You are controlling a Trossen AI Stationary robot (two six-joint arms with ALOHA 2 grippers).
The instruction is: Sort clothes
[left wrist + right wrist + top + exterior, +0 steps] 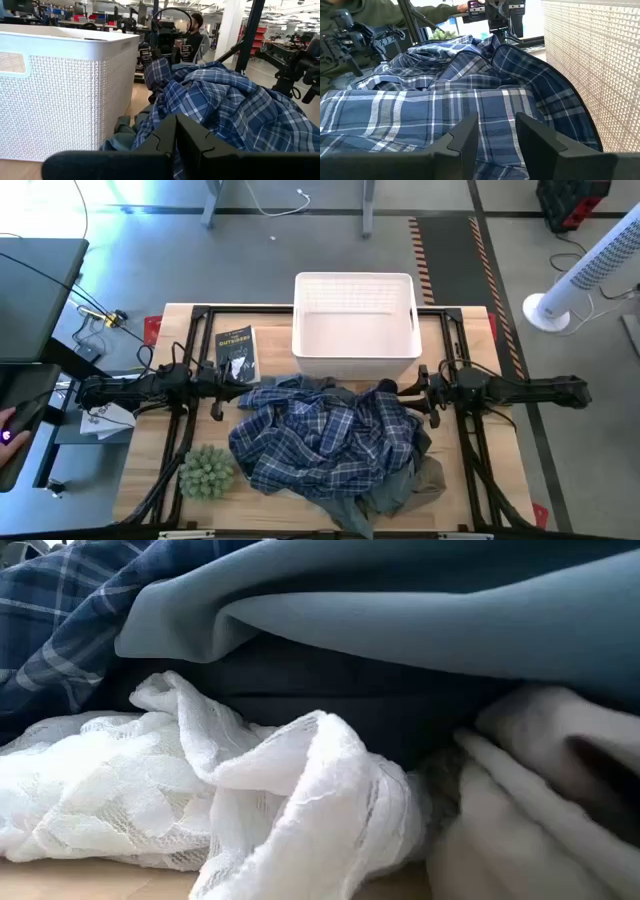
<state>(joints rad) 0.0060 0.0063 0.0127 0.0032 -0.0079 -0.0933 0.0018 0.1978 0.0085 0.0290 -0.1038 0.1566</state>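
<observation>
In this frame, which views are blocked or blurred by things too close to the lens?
Low view: the white lace garment and grey-blue cloth fill it, hiding the table. Left wrist view: the left tool is blurred. High view: unobstructed, showing the blue-and-white plaid shirt.

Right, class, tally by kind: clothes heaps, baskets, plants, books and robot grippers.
Clothes heap: 1
White basket: 1
Green plant: 1
Book: 1
Grippers: 2, left gripper and right gripper
Total: 6
</observation>
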